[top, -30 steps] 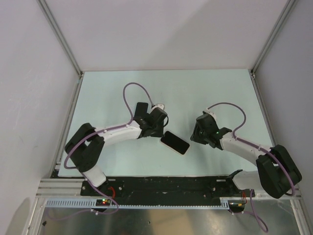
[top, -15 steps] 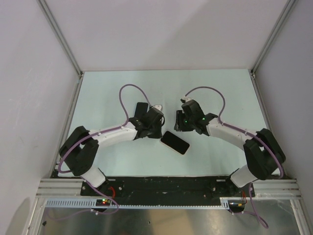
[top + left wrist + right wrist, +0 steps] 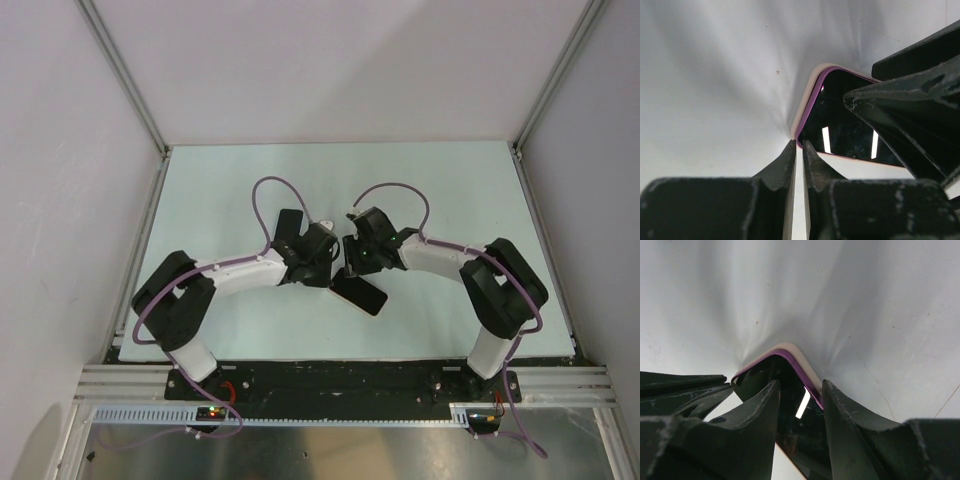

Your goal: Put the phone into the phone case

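Here, the phone (image 3: pixel 360 294) was near the middle of the table (image 3: pixel 450 190), a little toward the near edge. It was set diagonally, with its far end under the two grippers and its near end pointing toward the right arm's base. Its glossy black face was turned up and reflected two bright strips of light. The pale rim was visible along the edge, with a thin purple line just inside it. From the pictures I could not tell whether the phone rested flat on the table or was raised at one end.

The left gripper (image 3: pixel 799 147) was at one corner of the phone. Its fingers (image 3: pixel 782 165) were pressed almost together, with only a narrow slit between them, and the corner of the phone lay just beyond their tips, so it was not pinching the phone. The right gripper (image 3: pixel 800 383) was at the neighbouring corner. Its fingers (image 3: pixel 762 410) were spread apart, one on each side of the rim, and the dark face of the phone showed between them. Whether they touched the phone I could not tell. In the top view the two grippers met nearly tip to tip over the phone's far end.

The phone case (image 3: pixel 289 222) lay flat on the table just behind the left gripper, on the far side, apart from the phone. It was matte black, and part of it was hidden by the wrist.

A purple cable (image 3: pixel 270 190) arched over each arm.
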`<act>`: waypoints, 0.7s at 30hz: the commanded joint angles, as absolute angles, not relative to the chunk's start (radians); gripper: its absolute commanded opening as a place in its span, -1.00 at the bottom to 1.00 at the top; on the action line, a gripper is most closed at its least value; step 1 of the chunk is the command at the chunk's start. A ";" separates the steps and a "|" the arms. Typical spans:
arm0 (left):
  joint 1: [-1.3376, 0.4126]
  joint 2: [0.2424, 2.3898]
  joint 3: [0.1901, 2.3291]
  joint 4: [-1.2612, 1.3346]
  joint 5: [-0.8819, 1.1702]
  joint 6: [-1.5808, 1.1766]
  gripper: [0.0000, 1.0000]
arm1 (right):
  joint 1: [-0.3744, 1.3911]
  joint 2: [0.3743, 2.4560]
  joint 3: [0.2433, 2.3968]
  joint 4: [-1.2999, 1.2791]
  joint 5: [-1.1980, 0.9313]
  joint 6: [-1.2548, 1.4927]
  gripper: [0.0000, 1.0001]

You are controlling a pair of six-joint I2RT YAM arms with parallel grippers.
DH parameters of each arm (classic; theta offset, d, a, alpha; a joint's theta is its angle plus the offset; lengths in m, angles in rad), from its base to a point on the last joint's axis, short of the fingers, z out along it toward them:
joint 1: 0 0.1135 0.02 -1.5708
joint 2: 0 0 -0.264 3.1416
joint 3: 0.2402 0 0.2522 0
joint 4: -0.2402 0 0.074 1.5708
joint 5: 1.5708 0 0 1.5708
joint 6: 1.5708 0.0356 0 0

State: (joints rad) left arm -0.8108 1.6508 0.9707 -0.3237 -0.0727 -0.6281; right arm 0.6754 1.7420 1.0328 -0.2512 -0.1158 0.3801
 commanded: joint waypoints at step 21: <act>-0.810 1.738 0.992 -0.291 -0.058 -0.615 -0.99 | 0.700 1.839 1.124 -0.229 -0.118 0.360 -0.14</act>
